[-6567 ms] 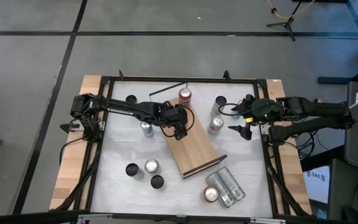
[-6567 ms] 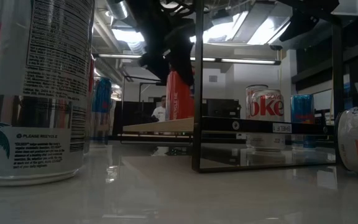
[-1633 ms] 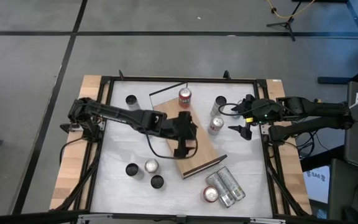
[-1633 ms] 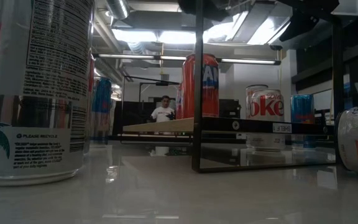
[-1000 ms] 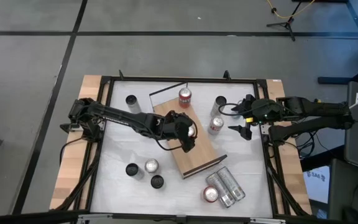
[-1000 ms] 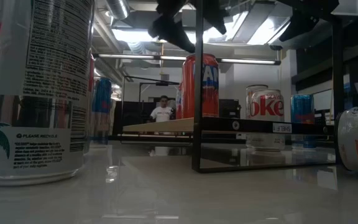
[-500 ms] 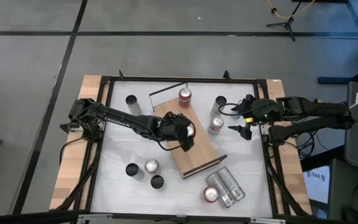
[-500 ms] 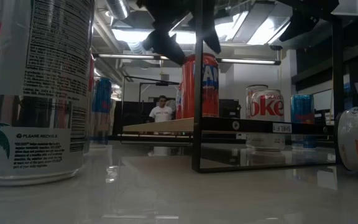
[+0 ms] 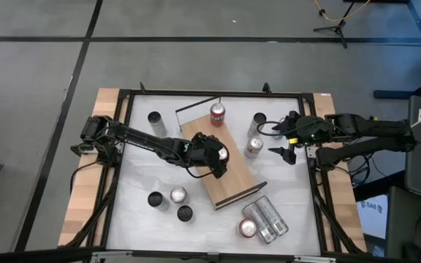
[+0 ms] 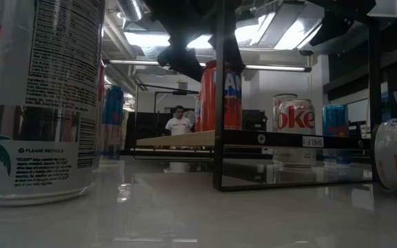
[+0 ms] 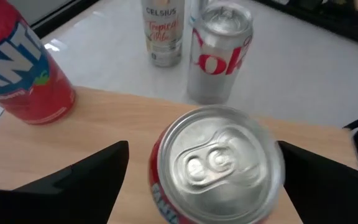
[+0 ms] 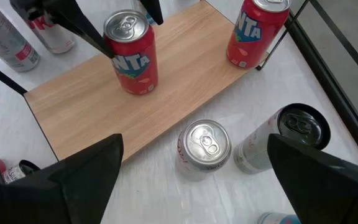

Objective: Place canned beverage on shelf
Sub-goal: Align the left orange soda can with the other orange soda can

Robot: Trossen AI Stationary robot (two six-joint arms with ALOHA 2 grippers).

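Two red cylindrical cans [image 12: 131, 55] | smooth wooden shelf [image 12: 166, 106] | upright

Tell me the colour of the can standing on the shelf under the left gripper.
Red with white lettering and a silver top; the right wrist view shows it best.

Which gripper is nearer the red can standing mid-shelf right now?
Left. The left gripper hovers open directly over the red can on the shelf; the right gripper waits open off the shelf's far side.

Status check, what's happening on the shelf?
Left gripper open over Fanta can, upright on shelf. Right gripper open, parked at the table's right edge. Nothing blocking.
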